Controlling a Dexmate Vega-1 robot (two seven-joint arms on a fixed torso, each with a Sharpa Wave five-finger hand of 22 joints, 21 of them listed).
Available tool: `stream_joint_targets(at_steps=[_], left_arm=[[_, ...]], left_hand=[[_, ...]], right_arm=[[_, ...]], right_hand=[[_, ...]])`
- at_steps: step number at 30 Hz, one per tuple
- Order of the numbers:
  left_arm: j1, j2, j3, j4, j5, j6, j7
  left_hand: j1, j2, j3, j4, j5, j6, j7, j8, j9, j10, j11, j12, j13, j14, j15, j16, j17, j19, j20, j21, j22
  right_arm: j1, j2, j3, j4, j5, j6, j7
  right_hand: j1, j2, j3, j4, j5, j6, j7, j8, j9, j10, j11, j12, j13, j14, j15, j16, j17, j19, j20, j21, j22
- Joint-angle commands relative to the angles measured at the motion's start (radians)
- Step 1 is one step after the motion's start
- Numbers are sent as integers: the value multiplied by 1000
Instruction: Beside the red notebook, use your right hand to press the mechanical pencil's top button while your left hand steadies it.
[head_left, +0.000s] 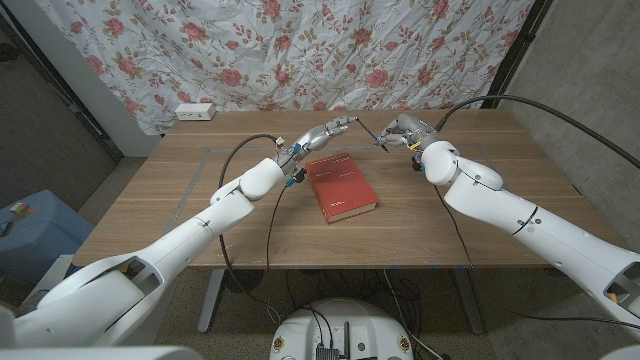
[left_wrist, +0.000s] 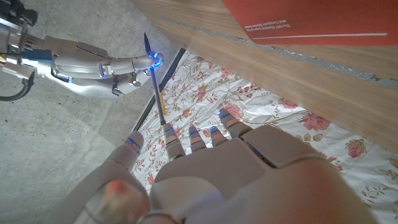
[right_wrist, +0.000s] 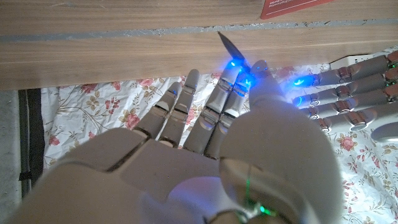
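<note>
The red notebook lies flat at mid-table. Just beyond it, above the table, both hands meet on a thin dark mechanical pencil. My left hand reaches in from the notebook's left and is open, its fingertips at one end of the pencil. My right hand comes from the right and grips the shaft near the other end. In the right wrist view the pencil's pointed end pokes out between the right hand's thumb and fingertips. The top button is too small to make out.
A white power strip sits at the table's far left edge, against a floral curtain. A blue bin stands on the floor to the left. Black cables hang along both arms over the table.
</note>
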Motion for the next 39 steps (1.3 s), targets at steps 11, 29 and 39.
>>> stream_joint_targets(at_steps=[11, 29, 39], left_arm=[[22, 19, -16, -42, 26, 21, 41], [48, 47, -41, -98, 45, 49, 79], [56, 57, -54, -119, 55, 55, 99]], left_hand=[[9, 55, 9, -7, 5, 51, 4, 17, 9, 11, -2, 2, 2, 7, -50, 1, 1, 3, -43, 6, 2], [12, 55, 12, -13, 5, 52, 3, 13, 9, 17, -2, 2, 2, 12, -51, 1, 0, 6, -44, 7, 2], [13, 55, 15, -17, 4, 53, 3, 12, 9, 27, 0, 5, 2, 19, -53, 2, 0, 12, -44, 8, 2]], right_arm=[[-12, 2, 10, 5, 4, -11, -9], [-30, -5, 27, 12, 26, -3, -29], [-38, -13, 30, 25, 29, 21, -37]], right_hand=[[6, 2, 3, -2, 0, 19, -9, -2, 5, 4, -3, 5, 2, 8, -144, 6, 1, -1, 6, 1, 3], [8, 2, 3, -3, 1, 18, -9, -6, 6, 2, -2, 4, 2, 8, -146, 7, 1, -1, 5, 1, 3], [12, 2, 4, -4, 1, 17, -9, -8, 6, -2, -2, 4, 4, 5, -149, 7, 1, -1, 4, 1, 3]])
